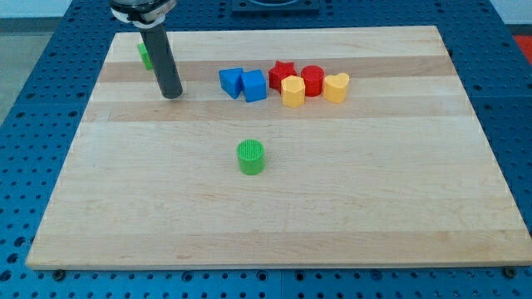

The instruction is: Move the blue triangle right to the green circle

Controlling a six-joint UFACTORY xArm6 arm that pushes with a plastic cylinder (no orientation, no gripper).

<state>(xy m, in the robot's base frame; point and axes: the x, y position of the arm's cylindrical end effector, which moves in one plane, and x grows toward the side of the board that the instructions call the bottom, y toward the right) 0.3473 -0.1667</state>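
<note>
The blue triangle (254, 85) was a small solid block of plain blue, with a flat top face and darker side walls. It stood on the wooden tabletop (349, 208) in the upper middle part of the view, touching a second blue block (230, 80) on its right — the shape of that one I could not make out clearly. Which way the triangle pointed, and where its long axis lay, could not be told from this angle.

To its right a tight group followed: a red star (283, 73), a yellow block (293, 91), a red round block (312, 80) and a yellow heart (336, 87).

The green circle (251, 157) stood alone, well below the triangle.

The end effector was only a dark rod, with nothing to open or close; my tip (171, 95) rested on the tabletop to the left of the blue blocks, near but apart. Another green block (144, 55) was partly hidden behind the rod.
</note>
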